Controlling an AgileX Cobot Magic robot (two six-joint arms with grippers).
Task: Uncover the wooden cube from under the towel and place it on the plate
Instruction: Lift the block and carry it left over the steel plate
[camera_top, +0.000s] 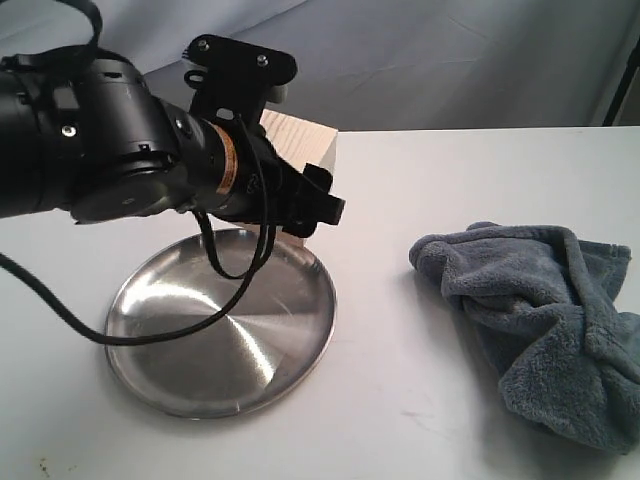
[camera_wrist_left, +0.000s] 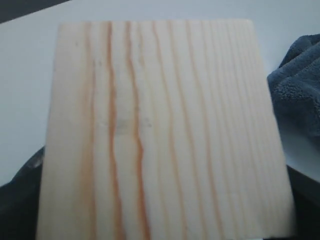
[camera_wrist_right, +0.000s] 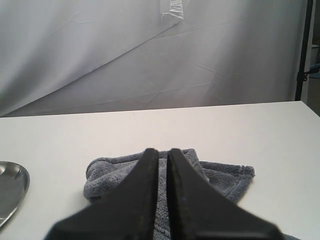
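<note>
My left gripper (camera_top: 305, 197) is shut on the wooden cube (camera_top: 300, 140), a pale block with darker grain lines. The cube is at the far rim of the shiny steel plate (camera_top: 200, 345), and the arm hides its underside. In the left wrist view the cube (camera_wrist_left: 160, 130) fills the frame, with dark fingers (camera_wrist_left: 15, 215) showing at its lower corners. The grey-blue towel (camera_top: 540, 310) lies crumpled on the table to the right, apart from the plate. My right gripper (camera_wrist_right: 162, 152) is shut and empty, pointing at the towel (camera_wrist_right: 220, 177) from above the table.
The white table (camera_top: 400, 200) ends at a grey cloth backdrop (camera_wrist_right: 150, 55). A black cable (camera_top: 60, 310) hangs from the left arm across the plate's far-left side. The plate's edge (camera_wrist_right: 10, 190) shows in the right wrist view. A dark stand (camera_wrist_right: 302, 50) is at the far right.
</note>
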